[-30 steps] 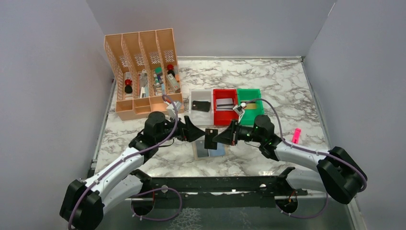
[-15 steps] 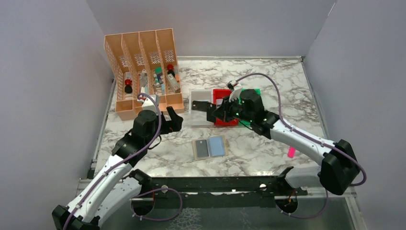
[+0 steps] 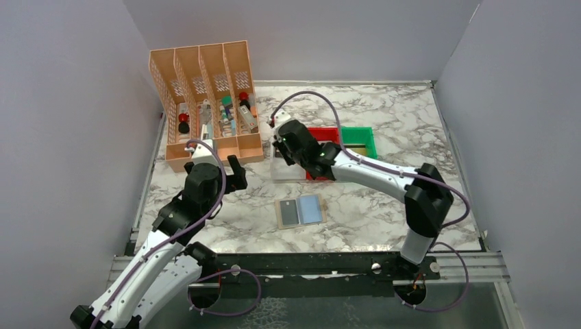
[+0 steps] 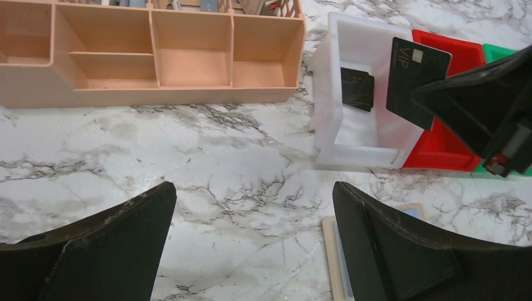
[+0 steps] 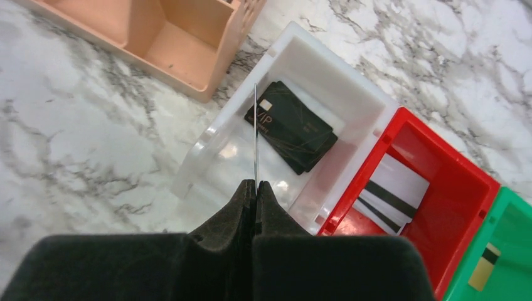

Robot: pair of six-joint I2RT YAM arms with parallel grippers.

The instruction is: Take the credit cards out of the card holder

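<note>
The card holder (image 3: 299, 211) lies open and flat on the marble, showing its two blue-grey panels and tan border; its tan edge (image 4: 330, 254) shows in the left wrist view. My right gripper (image 5: 255, 183) is shut on a black credit card (image 4: 414, 81), held upright over the white bin (image 4: 326, 94). From the right wrist that card (image 5: 255, 135) shows edge-on. More black cards (image 5: 292, 125) lie in the white bin. My left gripper (image 4: 254, 188) stands wide open over bare marble, left of the holder, holding nothing.
The red bin (image 5: 467, 182) holds striped silver-grey cards (image 5: 392, 191). The green bin (image 5: 511, 226) holds a gold-and-dark card (image 5: 484, 266). The orange slotted organizer (image 3: 205, 103) stands at the back left, close to the white bin. Grey walls enclose the table.
The right gripper carried the black card from above the holder back to over the white bin. The left gripper opened fully and drew back to the left.
</note>
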